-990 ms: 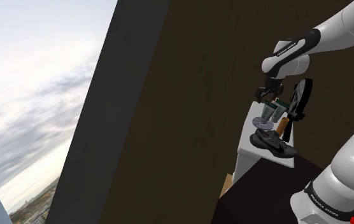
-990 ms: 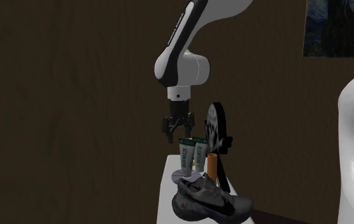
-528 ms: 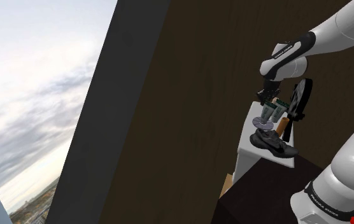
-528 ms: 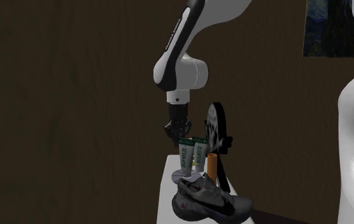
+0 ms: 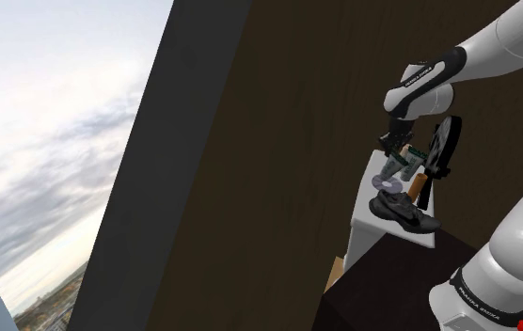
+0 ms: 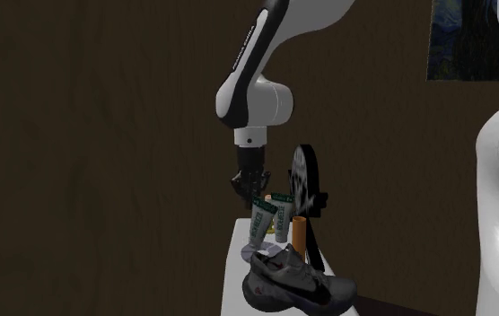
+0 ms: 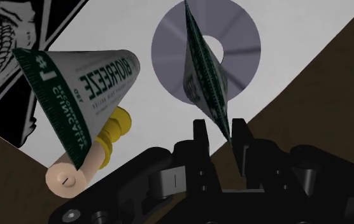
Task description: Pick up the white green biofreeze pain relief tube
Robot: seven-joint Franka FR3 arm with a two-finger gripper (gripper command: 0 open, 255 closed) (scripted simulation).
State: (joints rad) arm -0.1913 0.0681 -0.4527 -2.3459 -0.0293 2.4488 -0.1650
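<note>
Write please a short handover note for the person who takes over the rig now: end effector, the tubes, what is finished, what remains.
End effector: partly closed at the crimped end of the white-and-green Biofreeze tube.
That tube leans over the flat grey ring-shaped disc on the white table. A second identical tube stands upright beside it.
Done: the approach, as far as it shows.
Left: grasp the tube and lift it clear.

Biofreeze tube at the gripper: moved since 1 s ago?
Yes. The Biofreeze tube at the gripper has tilted, its base swung away from the upright second tube beside it.
</note>
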